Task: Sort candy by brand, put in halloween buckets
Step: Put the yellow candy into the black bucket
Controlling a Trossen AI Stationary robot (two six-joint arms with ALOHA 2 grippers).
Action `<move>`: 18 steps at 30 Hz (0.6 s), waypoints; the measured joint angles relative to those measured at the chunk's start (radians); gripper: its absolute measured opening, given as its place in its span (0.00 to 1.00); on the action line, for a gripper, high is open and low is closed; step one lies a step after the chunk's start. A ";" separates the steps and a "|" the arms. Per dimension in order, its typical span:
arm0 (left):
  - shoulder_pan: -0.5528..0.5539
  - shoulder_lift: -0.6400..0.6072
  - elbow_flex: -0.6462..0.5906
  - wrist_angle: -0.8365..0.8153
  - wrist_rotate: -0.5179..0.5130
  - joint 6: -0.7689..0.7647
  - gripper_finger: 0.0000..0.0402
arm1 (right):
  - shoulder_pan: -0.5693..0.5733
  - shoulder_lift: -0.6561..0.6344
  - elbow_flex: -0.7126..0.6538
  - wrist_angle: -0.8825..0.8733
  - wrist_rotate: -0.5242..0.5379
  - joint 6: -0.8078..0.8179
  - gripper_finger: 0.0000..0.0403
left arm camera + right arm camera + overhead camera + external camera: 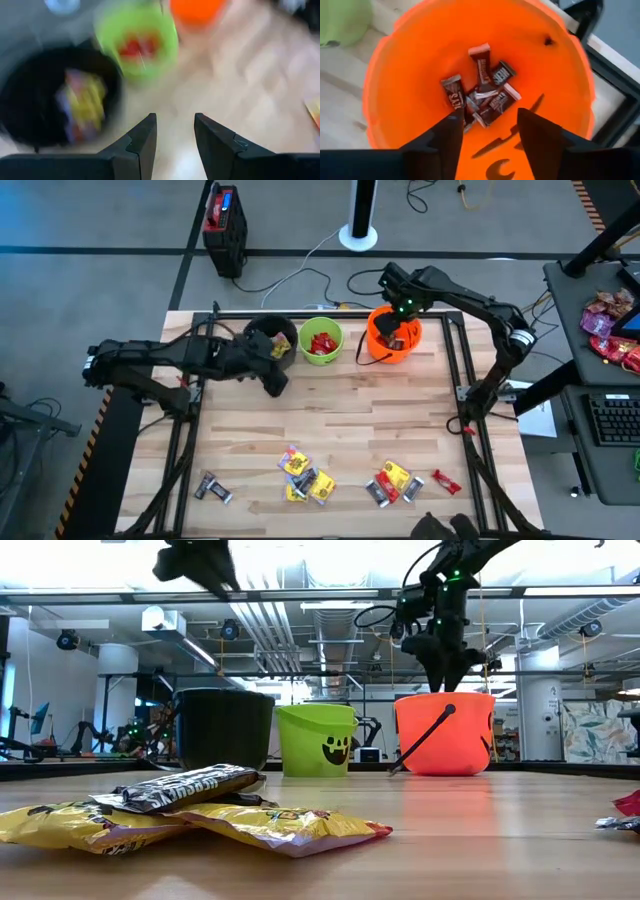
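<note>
the candy is split: brown bars [482, 92] lie piled in the bottom of the orange bucket [393, 335], red pieces [322, 342] sit in the lime green bucket [320, 341], and yellow packets [85, 102] lie in the black bucket [268, 340]. the three buckets stand in a row at the table's twelve o'clock edge, black at nine o'clock of green, orange at three o'clock of green. more yellow packets and dark bars [305, 475] lie scattered toward six o'clock, with a second cluster [393, 483] and a red piece [445, 481] near five o'clock. the right gripper [487, 132] hangs directly over the orange bucket, fingers apart, nothing between them. the left gripper [175, 142] hovers beside the black bucket, fingers apart and empty.
</note>
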 joint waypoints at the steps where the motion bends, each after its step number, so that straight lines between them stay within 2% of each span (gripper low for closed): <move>1: -0.002 0.012 0.023 -0.068 0.090 -0.034 0.29 | 0.000 -0.001 0.000 0.010 -0.013 -0.009 0.47; 4: -0.031 0.045 0.063 -0.251 0.407 -0.135 0.29 | 0.000 -0.013 0.000 0.042 -0.039 -0.031 0.51; 6: -0.082 0.063 0.063 -0.296 0.546 -0.174 0.29 | 0.000 -0.024 0.001 0.073 -0.060 -0.044 0.52; 7: -0.118 0.069 0.058 -0.289 0.583 -0.176 0.29 | 0.000 -0.028 0.001 0.085 -0.075 -0.047 0.53; 15: -0.425 0.177 -0.028 -0.229 0.659 -0.159 0.29 | 0.004 -0.031 0.001 0.107 -0.161 -0.051 0.53; 18: -0.465 0.223 -0.074 -0.066 0.642 -0.098 0.29 | 0.017 -0.032 0.001 0.107 -0.196 -0.038 0.54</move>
